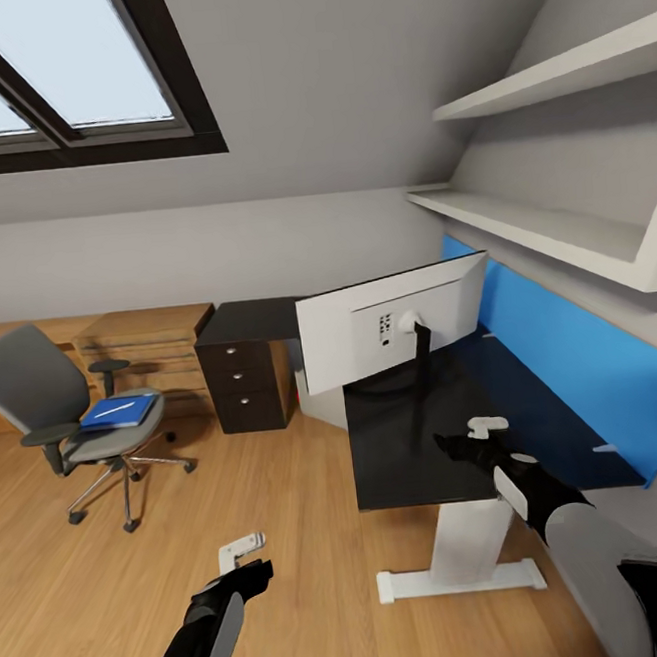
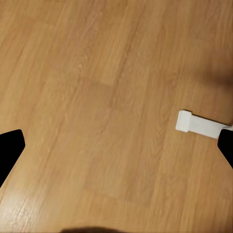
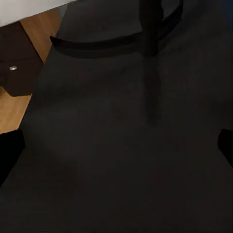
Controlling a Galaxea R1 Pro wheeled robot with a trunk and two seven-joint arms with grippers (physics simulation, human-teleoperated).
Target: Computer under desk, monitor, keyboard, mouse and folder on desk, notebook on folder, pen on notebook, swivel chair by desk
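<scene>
At frame centre the monitor [image 1: 394, 332] stood on the worktop [image 1: 401, 452], the right gripper [image 1: 476, 433] spread above it, the left gripper [image 1: 240, 556] spread over floor [image 1: 292, 573] lower left

1. The desk [image 1: 400, 442] has a black top and a white leg. Its near part lies right under the right gripper [image 1: 470, 437].
2. The monitor [image 1: 394, 327] is white at the back. It stands upright on the desk, just past the right gripper.
3. The swivel chair [image 1: 50, 406] is grey. It stands on the floor, well apart from the desk, far left of the left gripper [image 1: 245, 558].
4. A blue book [image 1: 120, 411], folder or notebook, lies flat on the chair seat with a thin white pen [image 1: 115, 408] on top.
</scene>
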